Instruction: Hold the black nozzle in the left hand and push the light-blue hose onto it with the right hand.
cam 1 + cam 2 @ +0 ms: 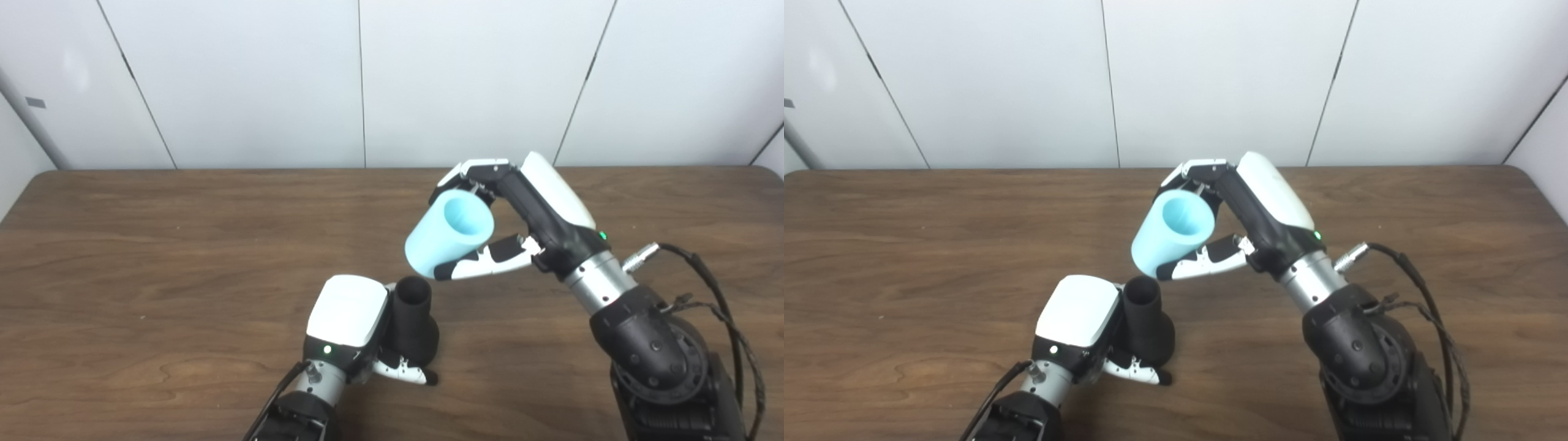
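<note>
The black nozzle (414,324) stands upright near the table's front middle, its open narrow end pointing up. My left hand (352,327) is shut on it from the left, thumb across its wide base. My right hand (514,214) is shut on the light-blue hose (449,234), a short tube held in the air above and to the right of the nozzle. The hose is tilted, its lower end close above the nozzle's mouth and its open upper end facing the camera. Hose and nozzle are apart.
The brown wooden table (184,245) fills the view, with its far edge against a white panelled wall (367,79). A black cable (723,294) loops beside my right forearm.
</note>
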